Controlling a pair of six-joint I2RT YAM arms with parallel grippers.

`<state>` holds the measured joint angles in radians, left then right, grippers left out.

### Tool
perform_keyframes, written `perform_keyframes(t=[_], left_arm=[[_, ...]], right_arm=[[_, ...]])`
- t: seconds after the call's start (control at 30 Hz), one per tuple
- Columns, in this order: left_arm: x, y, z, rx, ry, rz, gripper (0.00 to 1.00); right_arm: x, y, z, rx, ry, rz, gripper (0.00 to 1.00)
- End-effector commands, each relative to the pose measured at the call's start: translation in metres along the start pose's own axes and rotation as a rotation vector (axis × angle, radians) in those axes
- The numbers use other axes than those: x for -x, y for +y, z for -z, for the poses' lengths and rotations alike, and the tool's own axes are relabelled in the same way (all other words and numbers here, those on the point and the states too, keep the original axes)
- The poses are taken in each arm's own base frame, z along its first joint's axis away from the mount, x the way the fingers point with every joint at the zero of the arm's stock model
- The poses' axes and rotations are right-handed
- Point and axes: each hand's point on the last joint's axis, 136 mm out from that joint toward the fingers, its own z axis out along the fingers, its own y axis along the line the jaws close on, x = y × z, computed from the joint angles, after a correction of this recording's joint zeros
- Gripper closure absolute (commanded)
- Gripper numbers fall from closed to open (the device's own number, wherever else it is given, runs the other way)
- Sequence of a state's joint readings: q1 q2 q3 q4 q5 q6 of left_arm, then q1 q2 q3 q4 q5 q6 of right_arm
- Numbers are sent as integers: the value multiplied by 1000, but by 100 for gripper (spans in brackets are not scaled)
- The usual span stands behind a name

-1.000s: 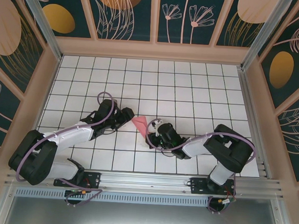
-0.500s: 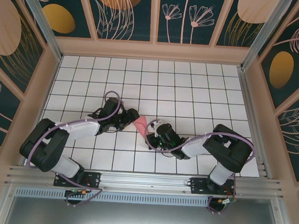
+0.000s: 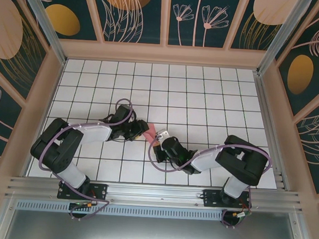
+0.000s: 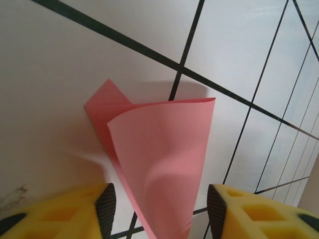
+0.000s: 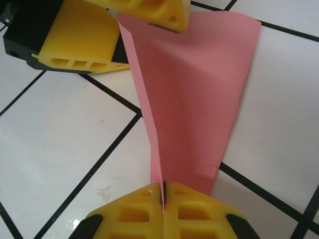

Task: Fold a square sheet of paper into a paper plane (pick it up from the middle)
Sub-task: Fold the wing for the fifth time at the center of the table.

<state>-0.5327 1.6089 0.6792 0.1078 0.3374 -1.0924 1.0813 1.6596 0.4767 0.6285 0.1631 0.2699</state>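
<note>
The square sheet of paper [image 5: 192,89] is folded into a salmon-pink creased wedge with a loose curled flap [image 4: 164,149]. It lies at the middle of the gridded table [image 3: 152,130]. My right gripper [image 5: 163,196] is shut on the wedge's narrow end, the crease edge pinched between its yellow fingers. It sits just right of the paper [image 3: 158,140]. My left gripper [image 4: 161,211] is open and straddles the wide end from the left [image 3: 145,130]. Its black pads [image 4: 105,209] stand clear of the paper on both sides. The left fingers [image 5: 79,45] also reach into the right wrist view.
The white tiled table [image 3: 205,95] has free room behind and to both sides of the arms. Patterned walls [image 3: 166,16] close it in on three sides. An aluminium rail [image 3: 154,193] with both arm bases runs along the near edge.
My left gripper has moved right to the paper, now straddling its wide end, and its jaws have narrowed. The right gripper, shut on the paper, stayed at about the same spot.
</note>
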Motion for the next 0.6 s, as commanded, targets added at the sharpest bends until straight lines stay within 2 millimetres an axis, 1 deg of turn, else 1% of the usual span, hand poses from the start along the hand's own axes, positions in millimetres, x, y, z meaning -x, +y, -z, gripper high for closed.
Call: perform_keyframes(t=[0.0, 0.07, 0.1, 0.27, 0.33, 0.37, 0.4, 0.57], left_arm=[[1, -4, -2, 7, 26, -16, 54], [1, -4, -3, 20, 35, -29, 60], [1, -4, -3, 27, 38, -36, 61], [4, -2, -3, 54, 32, -59, 86], [5, -1, -4, 63, 30, -63, 89], [6, -3, -3, 63, 28, -64, 94], [7, -3, -3, 63, 25, -65, 95], [8, -6, -2, 60, 19, -66, 95]], right_arm=[[12, 2, -1, -28, -38, 55, 94], [10, 4, -1, -23, -32, 67, 92], [10, 5, -1, -21, -30, 71, 92], [12, 14, 4, 26, -8, 66, 83], [11, 13, 5, 23, 13, 49, 81], [9, 13, 7, 25, 25, 41, 79], [8, 12, 8, 23, 36, 35, 78], [2, 13, 12, 22, 94, -6, 78]])
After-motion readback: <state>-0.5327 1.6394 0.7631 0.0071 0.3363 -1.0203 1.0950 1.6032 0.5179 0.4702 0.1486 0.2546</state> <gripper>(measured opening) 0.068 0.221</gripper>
